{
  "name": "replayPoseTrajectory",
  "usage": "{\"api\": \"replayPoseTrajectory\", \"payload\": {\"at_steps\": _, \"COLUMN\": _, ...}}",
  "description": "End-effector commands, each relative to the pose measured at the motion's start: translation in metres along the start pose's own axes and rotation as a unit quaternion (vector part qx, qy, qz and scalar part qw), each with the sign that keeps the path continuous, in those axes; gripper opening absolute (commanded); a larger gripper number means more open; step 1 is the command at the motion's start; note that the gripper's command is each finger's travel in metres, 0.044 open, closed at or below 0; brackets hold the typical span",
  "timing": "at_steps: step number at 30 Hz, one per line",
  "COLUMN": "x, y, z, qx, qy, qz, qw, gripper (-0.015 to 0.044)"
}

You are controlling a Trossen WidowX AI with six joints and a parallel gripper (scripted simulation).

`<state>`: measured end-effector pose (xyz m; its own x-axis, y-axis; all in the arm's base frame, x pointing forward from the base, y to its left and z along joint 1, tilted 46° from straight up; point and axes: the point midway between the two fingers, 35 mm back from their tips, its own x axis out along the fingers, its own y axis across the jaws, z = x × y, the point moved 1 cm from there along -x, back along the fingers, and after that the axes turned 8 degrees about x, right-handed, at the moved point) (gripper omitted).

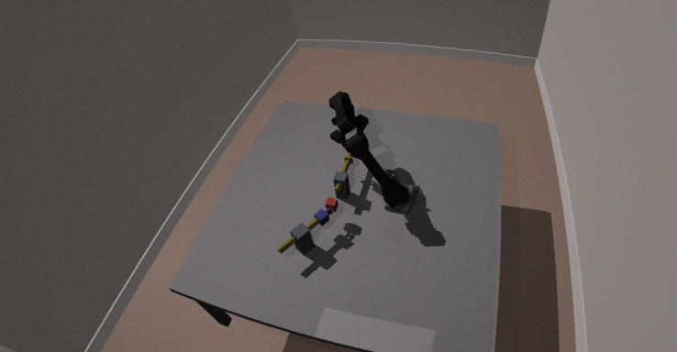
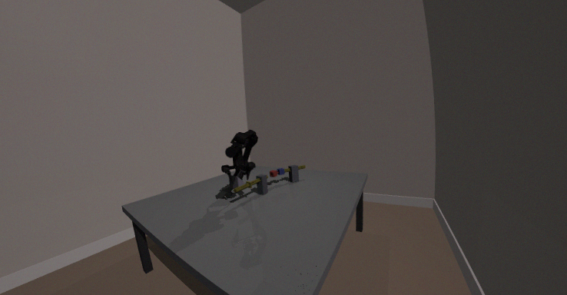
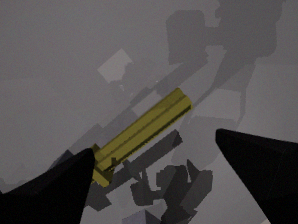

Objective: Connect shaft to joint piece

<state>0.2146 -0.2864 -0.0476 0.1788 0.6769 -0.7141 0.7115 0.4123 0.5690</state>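
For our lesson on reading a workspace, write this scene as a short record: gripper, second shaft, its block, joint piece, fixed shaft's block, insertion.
gripper: open, nothing between its fingers
second shaft: yellow, with a collar, through its block
sliding block: grey, upright
joint piece: red, next to a blue piece
fixed block: grey, upright
insertion: not done, gap visible

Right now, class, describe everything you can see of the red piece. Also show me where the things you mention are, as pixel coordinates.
The red piece (image 1: 331,203) (image 2: 273,173) is small and blocky, plain red, with a dark opening in the face seen from the exterior. It sits raised above the table, at the end of the blue block's (image 1: 321,215) (image 2: 280,171) shaft, pointing towards the other shaft. The gripper isn't touching it.
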Motion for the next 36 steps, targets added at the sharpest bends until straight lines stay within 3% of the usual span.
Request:
{"api": "replayPoseTrajectory", "payload": {"at_steps": 1, "x": 0.010, "y": 0.000, "z": -0.001, "qx": 0.072, "qy": 0.008, "qz": -0.001, "qw": 0.997, "gripper": 0.0440}}
{"api": "replayPoseTrajectory", "payload": {"at_steps": 13, "x": 0.028, "y": 0.001, "z": 0.000, "qx": 0.273, "qy": 0.011, "qz": -0.008, "qw": 0.962, "gripper": 0.0440}}
{"api": "replayPoseTrajectory", "payload": {"at_steps": 26, "x": 0.047, "y": 0.001, "z": -0.001, "qx": 0.476, "qy": 0.012, "qz": -0.017, "qw": 0.879, "gripper": 0.0440}}
{"api": "replayPoseTrajectory", "payload": {"at_steps": 36, "x": 0.050, "y": 0.001, "z": -0.001, "qx": 0.485, "qy": 0.012, "qz": -0.018, "qw": 0.874, "gripper": 0.0440}}
